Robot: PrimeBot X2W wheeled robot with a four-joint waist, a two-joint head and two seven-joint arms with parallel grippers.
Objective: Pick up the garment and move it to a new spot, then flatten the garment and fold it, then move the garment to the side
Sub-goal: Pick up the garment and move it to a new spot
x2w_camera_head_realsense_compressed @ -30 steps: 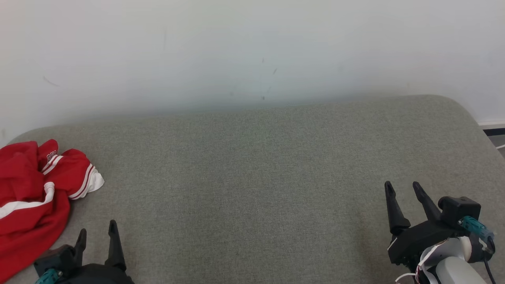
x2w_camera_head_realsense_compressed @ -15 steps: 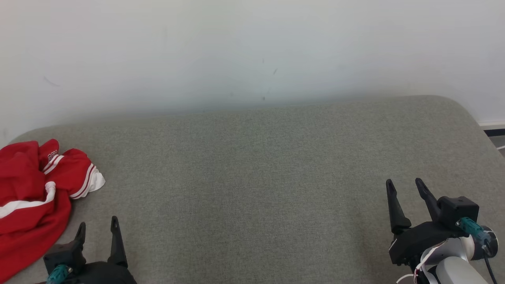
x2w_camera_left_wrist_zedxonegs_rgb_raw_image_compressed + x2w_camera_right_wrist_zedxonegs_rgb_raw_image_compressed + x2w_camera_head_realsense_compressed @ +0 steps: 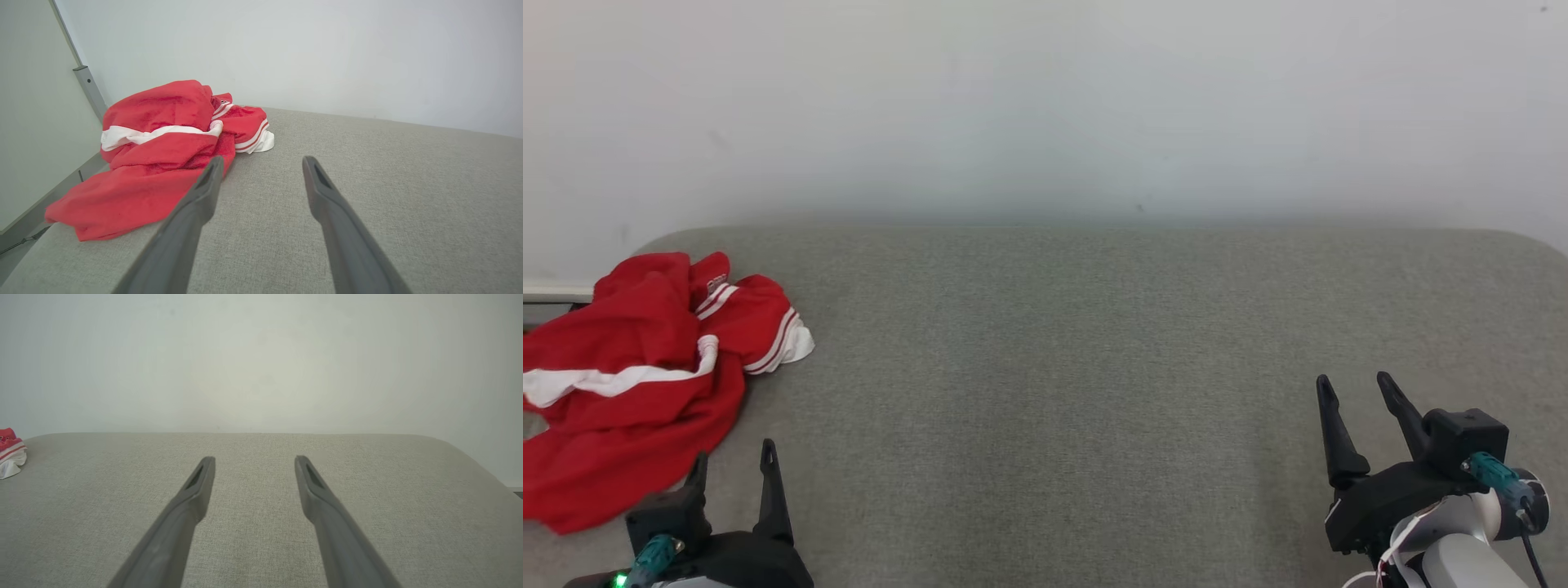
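Red garment (image 3: 637,384) with white stripes on a grey-green cushion (image 3: 1094,392), white wall (image 3: 1045,106) behind

We see the garment (image 3: 637,384) as soft red cloth with white knit bands, matt and slightly fuzzy in the left wrist view. We read the padded surface (image 3: 1054,392) beneath it as grey woven fabric, matt, with a fine, even grain. The left gripper (image 3: 733,454) and right gripper (image 3: 1353,380) look like dark matt plastic, though we cannot be sure. The wall (image 3: 1045,106) is smooth, pale and matt; the right forearm shell (image 3: 1454,563) is smooth white.
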